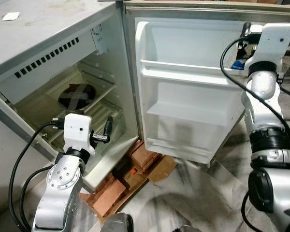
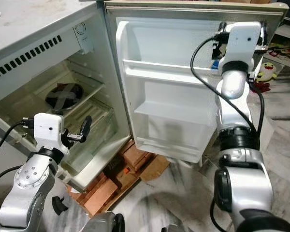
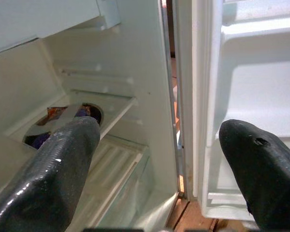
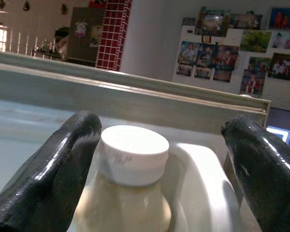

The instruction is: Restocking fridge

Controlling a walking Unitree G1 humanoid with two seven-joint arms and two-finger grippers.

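White-capped bottle (image 4: 128, 179) sits between the right gripper's (image 4: 154, 164) wide-spread fingers at the fridge door's (image 1: 183, 96) two o'clock corner. Left gripper (image 3: 157, 169) gapes empty before the fridge (image 1: 63, 72).

- Fridge door liner (image 1: 183, 96): smooth white plastic, softly glossy, at frame centre.
- Fridge top (image 1: 34, 29), upper left: dull grey, scuffed.
- Bottle cap (image 4: 134, 153): matt white ribbed plastic.
- Right gripper (image 4: 159, 169) fingers (image 4: 53, 169): shiny black, rubbery.
- Bricks (image 1: 111, 191), lower centre: rough red.
- Floor (image 1: 208, 193): polished marble-like stone.
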